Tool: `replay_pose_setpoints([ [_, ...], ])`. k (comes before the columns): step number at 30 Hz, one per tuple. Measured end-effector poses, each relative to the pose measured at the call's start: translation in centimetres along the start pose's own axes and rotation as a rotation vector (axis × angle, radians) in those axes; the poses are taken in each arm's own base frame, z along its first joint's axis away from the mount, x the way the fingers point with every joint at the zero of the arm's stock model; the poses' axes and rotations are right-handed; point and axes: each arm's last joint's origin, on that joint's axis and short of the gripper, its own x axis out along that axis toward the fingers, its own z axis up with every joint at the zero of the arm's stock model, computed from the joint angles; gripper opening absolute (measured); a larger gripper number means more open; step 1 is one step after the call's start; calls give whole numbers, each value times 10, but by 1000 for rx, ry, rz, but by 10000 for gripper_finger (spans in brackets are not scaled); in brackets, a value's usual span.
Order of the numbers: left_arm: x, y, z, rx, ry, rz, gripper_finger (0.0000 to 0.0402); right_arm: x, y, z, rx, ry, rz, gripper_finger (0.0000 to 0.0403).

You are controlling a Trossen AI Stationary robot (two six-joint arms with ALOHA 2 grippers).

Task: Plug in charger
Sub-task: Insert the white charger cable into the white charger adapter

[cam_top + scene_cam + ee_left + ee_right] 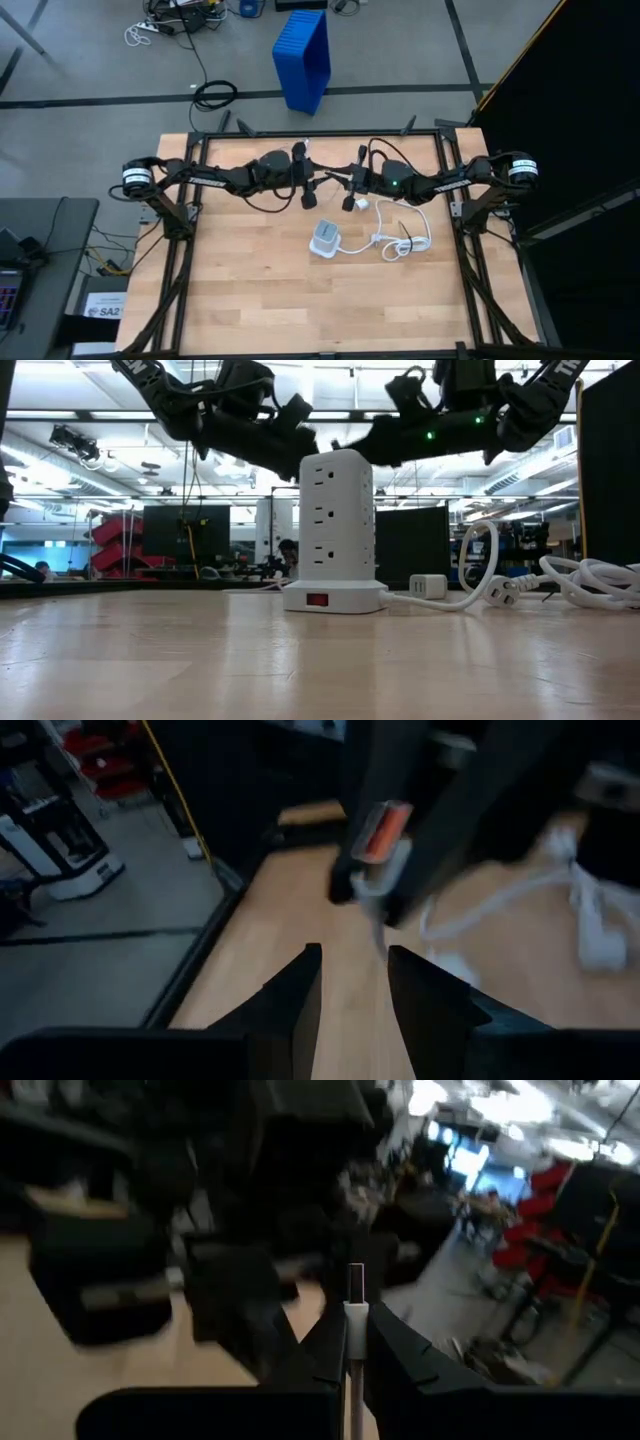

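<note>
Wooden bench point(200, 660) nearest, white power tower point(336, 530) upright mid-bench, charger point(428, 587) lying just beside its base, my right gripper point(356, 1342) raised above, pinching a thin cable plug point(355, 1295), my left gripper point(350, 982) raised, fingers parted, holding nothing.

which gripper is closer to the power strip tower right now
Left, narrowly. The right gripper hangs just beyond the white power strip tower, slightly to its right; the left gripper hangs a bit nearer, beyond it and to its left.
</note>
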Motion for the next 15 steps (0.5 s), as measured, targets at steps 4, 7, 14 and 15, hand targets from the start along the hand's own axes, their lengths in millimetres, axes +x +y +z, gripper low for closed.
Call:
replay_pose_setpoints([
  [4, -5, 2, 4, 32, -1, 9, 104, 0, 1, -7, -23, 75, -5, 0],
  [7, -6, 2, 10, 51, -64, -32, 104, 0, 0, -8, -26, 80, 0, 0],
  [14, -6, 2, 12, 55, -90, -38, 104, 0, 2, -8, -26, 70, 46, 0],
  [15, -6, 2, 12, 55, -89, -39, 104, 0, 3, -8, -26, 70, 49, 0],
])
